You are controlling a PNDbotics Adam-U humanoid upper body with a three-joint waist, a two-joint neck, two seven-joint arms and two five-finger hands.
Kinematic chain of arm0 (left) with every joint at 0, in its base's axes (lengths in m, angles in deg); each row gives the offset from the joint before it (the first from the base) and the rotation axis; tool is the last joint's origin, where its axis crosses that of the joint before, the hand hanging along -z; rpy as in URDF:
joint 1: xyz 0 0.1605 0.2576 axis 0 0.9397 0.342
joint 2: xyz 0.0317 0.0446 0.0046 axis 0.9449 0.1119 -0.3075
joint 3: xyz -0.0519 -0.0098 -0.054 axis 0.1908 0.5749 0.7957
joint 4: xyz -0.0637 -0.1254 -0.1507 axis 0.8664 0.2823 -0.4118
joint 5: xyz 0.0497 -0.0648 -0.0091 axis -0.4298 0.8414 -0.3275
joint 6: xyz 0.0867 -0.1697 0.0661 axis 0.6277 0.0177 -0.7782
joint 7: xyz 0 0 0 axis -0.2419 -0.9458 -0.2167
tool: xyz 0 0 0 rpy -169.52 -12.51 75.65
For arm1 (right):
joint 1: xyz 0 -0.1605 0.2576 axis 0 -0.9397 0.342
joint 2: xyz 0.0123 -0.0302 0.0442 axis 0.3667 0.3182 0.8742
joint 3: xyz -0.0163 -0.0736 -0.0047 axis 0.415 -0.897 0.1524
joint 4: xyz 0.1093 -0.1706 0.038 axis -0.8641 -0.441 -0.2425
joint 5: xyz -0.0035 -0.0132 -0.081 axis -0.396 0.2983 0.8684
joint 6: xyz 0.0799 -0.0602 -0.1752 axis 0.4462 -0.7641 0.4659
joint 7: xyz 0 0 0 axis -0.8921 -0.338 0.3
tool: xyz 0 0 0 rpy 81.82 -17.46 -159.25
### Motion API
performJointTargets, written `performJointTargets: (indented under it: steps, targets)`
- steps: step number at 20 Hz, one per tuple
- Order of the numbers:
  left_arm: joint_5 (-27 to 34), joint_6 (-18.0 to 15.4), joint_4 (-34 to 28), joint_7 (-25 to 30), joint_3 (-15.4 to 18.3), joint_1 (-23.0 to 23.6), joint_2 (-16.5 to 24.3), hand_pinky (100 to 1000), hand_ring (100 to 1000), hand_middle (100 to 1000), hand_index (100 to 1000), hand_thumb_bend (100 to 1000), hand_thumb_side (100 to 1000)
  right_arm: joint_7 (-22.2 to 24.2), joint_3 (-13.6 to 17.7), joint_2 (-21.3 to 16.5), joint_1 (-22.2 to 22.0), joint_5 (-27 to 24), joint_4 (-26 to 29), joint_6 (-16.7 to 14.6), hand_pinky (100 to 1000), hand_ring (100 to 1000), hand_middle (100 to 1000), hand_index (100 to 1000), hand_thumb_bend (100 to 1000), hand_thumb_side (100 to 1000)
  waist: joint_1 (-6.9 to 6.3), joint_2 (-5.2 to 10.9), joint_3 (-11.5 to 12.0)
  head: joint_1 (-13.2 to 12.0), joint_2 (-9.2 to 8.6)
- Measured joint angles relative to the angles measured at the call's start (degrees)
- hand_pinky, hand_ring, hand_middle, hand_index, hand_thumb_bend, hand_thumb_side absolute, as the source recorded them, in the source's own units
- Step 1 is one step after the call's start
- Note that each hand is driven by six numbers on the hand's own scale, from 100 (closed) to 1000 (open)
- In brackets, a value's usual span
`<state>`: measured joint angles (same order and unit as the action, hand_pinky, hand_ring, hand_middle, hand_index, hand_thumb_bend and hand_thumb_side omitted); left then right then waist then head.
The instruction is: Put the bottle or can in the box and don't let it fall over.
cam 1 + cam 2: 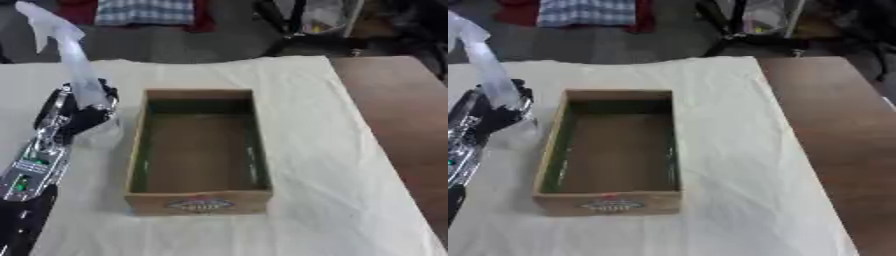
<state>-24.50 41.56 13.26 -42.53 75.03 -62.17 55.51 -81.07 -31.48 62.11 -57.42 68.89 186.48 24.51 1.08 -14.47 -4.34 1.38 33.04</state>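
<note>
Left hand (77,114): fingers curling round the spray bottle (70,55), holding it upright
Spray bottle: standing just left of the box (199,150)
Box: sitting open on the cloth-covered counter (332,165)

Makeshift lab: cloth-draped table (332,165), equipment stands (289,20) behind.

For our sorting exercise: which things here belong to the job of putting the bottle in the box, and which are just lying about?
Job:
- spray bottle, held upright
- left hand, curled round it
- cardboard box, empty

Lying about:
- white cloth
- bare table
- checked fabric on the floor
</note>
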Motion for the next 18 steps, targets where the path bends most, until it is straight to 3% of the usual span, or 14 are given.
performJointTargets:
  steps: [10,18]
  targets:
    - [5.03,1.33,-8.78,0.03,2.12,-2.98,1.01,581,1000,714,116,100,100,-0.51,0.05,0.00,-0.08,-0.02,0.00,-0.05,930,1000,1000,880,100,692,-0.01,0.01,0.14,1.11,0.06]
    - [8.00,4.16,-14.08,0.92,-1.14,-6.84,-2.61,605,1000,717,118,100,100,-2.08,1.05,0.00,-0.25,-0.09,0.00,-0.75,929,1000,1000,879,100,696,0.00,0.02,0.11,0.15,0.15]
